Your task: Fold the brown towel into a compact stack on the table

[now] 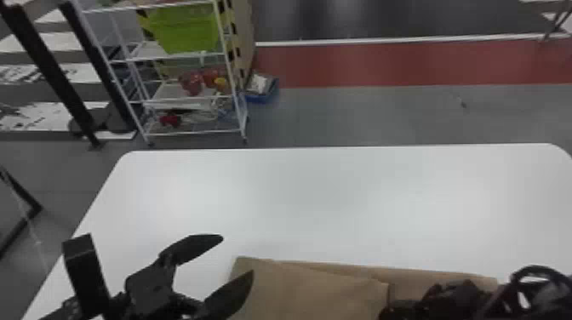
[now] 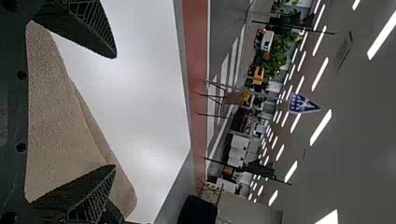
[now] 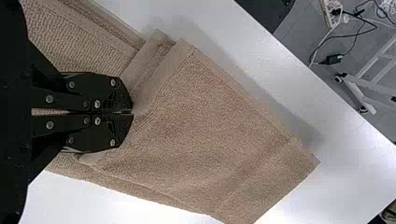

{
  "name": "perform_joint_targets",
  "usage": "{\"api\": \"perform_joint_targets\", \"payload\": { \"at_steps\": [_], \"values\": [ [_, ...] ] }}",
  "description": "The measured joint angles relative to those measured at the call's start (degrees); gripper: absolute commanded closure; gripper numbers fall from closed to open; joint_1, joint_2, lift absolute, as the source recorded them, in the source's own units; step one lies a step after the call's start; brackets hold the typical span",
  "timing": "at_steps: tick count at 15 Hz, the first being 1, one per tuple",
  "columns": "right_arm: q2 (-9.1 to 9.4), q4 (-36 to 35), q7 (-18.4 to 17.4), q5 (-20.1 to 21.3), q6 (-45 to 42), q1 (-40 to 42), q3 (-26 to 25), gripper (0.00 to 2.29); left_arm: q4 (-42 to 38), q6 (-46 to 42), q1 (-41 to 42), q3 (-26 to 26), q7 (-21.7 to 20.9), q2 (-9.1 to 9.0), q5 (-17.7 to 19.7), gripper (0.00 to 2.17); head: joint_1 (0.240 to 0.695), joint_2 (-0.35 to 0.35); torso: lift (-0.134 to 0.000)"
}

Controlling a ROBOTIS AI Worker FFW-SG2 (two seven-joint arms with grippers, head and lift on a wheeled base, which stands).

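The brown towel (image 1: 306, 289) lies partly folded at the table's near edge, one layer stepped over another. My left gripper (image 1: 237, 255) is at the towel's left end, open, its fingers apart with no cloth pinched between them. In the left wrist view the towel (image 2: 60, 121) is behind the open left gripper (image 2: 114, 112). On the towel's right part is my right gripper (image 1: 447, 298). The right wrist view has the right gripper (image 3: 132, 112) shut on the edge of the upper layer of the towel (image 3: 210, 130); its fingertips hide the pinched cloth.
The white table (image 1: 323, 200) stretches out beyond the towel. Past its far left corner stands a white wire shelf (image 1: 191, 98) with a green bin (image 1: 183, 27), and a blue box (image 1: 261, 89) sits on the floor beside it.
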Motion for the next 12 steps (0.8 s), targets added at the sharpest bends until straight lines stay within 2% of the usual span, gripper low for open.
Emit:
{"api": "perform_joint_targets", "payload": {
  "at_steps": [12],
  "values": [
    [-1.48, -2.0, 0.0, -1.0, 3.4, 0.5, 0.0, 0.65, 0.1, 0.0, -0.1, 0.2, 0.0, 0.0, -0.1, 0.05, 0.695, 0.095, -0.119]
  ]
}}
